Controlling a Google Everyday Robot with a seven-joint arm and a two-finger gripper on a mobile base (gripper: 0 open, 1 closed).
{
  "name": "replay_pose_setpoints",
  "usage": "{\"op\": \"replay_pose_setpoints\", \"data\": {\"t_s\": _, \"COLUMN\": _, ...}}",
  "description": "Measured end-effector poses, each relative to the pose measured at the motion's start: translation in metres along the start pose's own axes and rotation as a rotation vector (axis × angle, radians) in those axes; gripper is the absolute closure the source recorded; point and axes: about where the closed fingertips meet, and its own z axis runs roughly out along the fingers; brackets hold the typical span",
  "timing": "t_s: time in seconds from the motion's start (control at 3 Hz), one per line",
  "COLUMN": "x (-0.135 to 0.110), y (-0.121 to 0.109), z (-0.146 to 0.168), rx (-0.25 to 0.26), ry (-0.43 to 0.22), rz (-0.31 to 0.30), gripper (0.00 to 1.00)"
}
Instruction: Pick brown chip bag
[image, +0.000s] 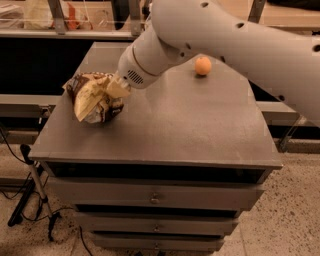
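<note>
The brown chip bag (92, 100) is crumpled, dark brown with pale yellow-tan edges, and hangs over the left part of the grey cabinet top (165, 130). My gripper (118, 89) is at the end of the white arm, which reaches in from the upper right. It is shut on the bag's right edge and holds the bag tilted and bunched, with its lower end close to the surface. The bag hides most of the fingers.
An orange (202, 65) sits at the back of the cabinet top, behind the arm. The cabinet has several drawers (155, 197) in front. A tripod and cables (35, 195) stand on the floor at the left. Shelving runs behind.
</note>
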Motion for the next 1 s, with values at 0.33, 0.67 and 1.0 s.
{"op": "replay_pose_setpoints", "data": {"t_s": 0.33, "x": -0.008, "y": -0.024, "z": -0.026, "rx": 0.054, "ry": -0.01, "rz": -0.02, "gripper": 1.0}}
{"op": "replay_pose_setpoints", "data": {"t_s": 0.67, "x": -0.016, "y": -0.045, "z": -0.053, "rx": 0.102, "ry": -0.033, "rz": -0.033, "gripper": 1.0}}
{"op": "replay_pose_setpoints", "data": {"t_s": 1.0, "x": -0.022, "y": -0.062, "z": -0.077, "rx": 0.132, "ry": -0.067, "rz": -0.042, "gripper": 1.0}}
